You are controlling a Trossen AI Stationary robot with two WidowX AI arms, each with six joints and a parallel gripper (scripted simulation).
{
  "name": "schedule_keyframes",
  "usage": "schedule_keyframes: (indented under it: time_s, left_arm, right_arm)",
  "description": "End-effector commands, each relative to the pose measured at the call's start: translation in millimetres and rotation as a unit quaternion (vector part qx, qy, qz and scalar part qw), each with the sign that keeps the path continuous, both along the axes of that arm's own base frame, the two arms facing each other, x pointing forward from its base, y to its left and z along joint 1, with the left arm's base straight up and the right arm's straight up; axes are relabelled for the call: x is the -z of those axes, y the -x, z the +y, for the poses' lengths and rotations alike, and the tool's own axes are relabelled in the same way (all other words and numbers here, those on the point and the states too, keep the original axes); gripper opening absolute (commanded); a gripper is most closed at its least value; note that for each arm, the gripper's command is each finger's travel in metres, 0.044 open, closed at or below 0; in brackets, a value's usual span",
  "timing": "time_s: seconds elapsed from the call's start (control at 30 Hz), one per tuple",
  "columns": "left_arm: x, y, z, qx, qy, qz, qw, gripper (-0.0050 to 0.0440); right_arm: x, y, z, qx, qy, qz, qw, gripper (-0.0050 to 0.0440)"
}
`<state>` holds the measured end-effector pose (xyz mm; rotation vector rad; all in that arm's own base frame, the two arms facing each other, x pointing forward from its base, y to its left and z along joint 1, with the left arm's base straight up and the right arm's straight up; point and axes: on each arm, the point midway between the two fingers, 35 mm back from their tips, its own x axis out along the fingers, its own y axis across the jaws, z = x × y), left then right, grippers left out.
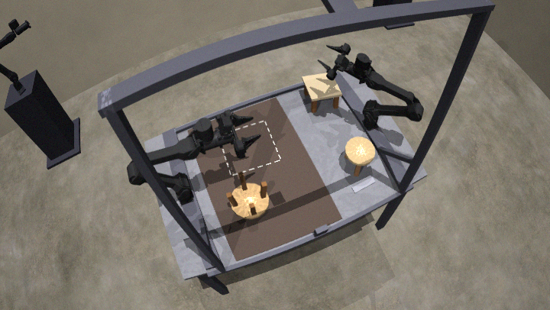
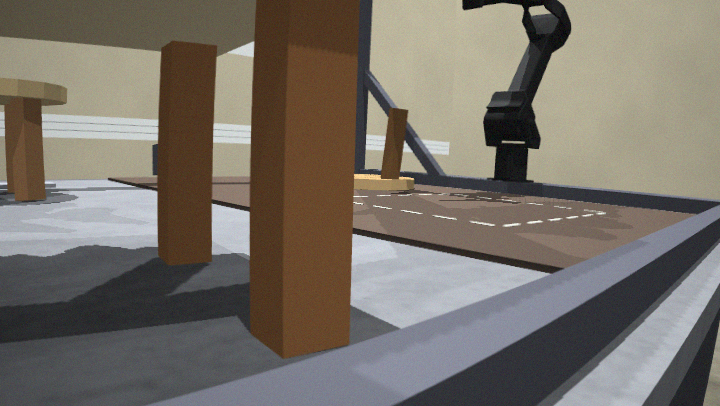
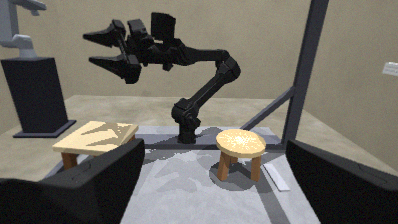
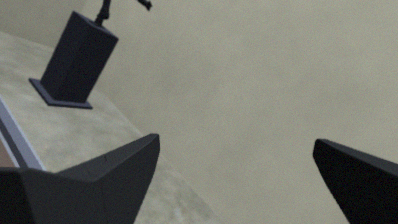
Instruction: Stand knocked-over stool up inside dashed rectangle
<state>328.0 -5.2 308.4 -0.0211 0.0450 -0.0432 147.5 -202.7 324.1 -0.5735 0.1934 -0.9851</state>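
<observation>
Stool upside down, both grippers spread

Top: the left gripper [image 1: 256,127] [image 3: 215,146] hangs over the dashed rectangle [image 1: 280,158] [image 2: 504,225]; the upturned round stool [image 1: 250,198] [image 2: 403,183] lies outside it, well apart from those fingers. The right gripper [image 1: 323,53] [image 3: 85,47] [image 4: 234,144] is near the square-topped stool [image 1: 321,86] [image 2: 189,151] [image 3: 95,136].

Exterior: one upturned leg [image 2: 394,143] leans slightly.

Left wrist: nothing between fingers.

Right wrist: fingers wide apart.

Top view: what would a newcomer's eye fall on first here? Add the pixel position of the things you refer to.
Probably the upturned round stool [image 1: 250,209] [image 2: 407,184], seat down on the brown mat [image 1: 292,215] [image 2: 534,247] with its legs in the air, just outside the dashed rectangle [image 1: 276,145] [image 2: 484,222]. Next, the open left gripper [image 1: 257,127] over that rectangle. Then the two upright stools beyond the mat: a square-topped one [image 1: 317,90] [image 3: 85,140] [image 2: 186,151] and a round one [image 1: 360,150] [image 3: 240,142] [image 2: 30,91].
</observation>
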Motion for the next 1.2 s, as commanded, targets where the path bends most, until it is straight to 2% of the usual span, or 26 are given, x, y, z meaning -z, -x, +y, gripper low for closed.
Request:
schedule_keyframes:
  time_s: [0.0,0.13,0.2,0.23,0.7,0.77,0.8,1.17]
  left_arm:
    - [2,-6,-15,0.006,0.013,0.050,0.999,0.0400]
    - [17,-12,-26,0.018,0.021,0.106,0.994,0.0400]
    - [17,-12,-26,0.018,0.021,0.106,0.994,0.0400]
    - [27,-14,-33,0.025,0.025,0.142,0.989,0.0400]
    - [76,-10,-68,0.051,0.032,0.329,0.942,0.0400]
    - [76,-10,-68,0.051,0.032,0.329,0.942,0.0400]
    - [84,-6,-74,0.053,0.030,0.363,0.930,0.0400]
    - [113,17,-96,0.052,0.014,0.500,0.864,0.0400]
  right_arm:
    - [-7,1,2,-0.001,0.007,-0.006,1.000,0.0400]
    - [-7,1,2,-0.001,0.007,-0.006,1.000,0.0400]
    - [-7,1,2,-0.001,0.007,-0.006,1.000,0.0400]
    - [-7,1,2,-0.001,0.007,-0.006,1.000,0.0400]
    - [-7,1,2,-0.001,0.007,-0.006,1.000,0.0400]
    - [-7,1,2,-0.001,0.007,-0.006,1.000,0.0400]
    - [-7,1,2,-0.001,0.007,-0.006,1.000,0.0400]
    - [-7,1,2,-0.001,0.007,-0.006,1.000,0.0400]
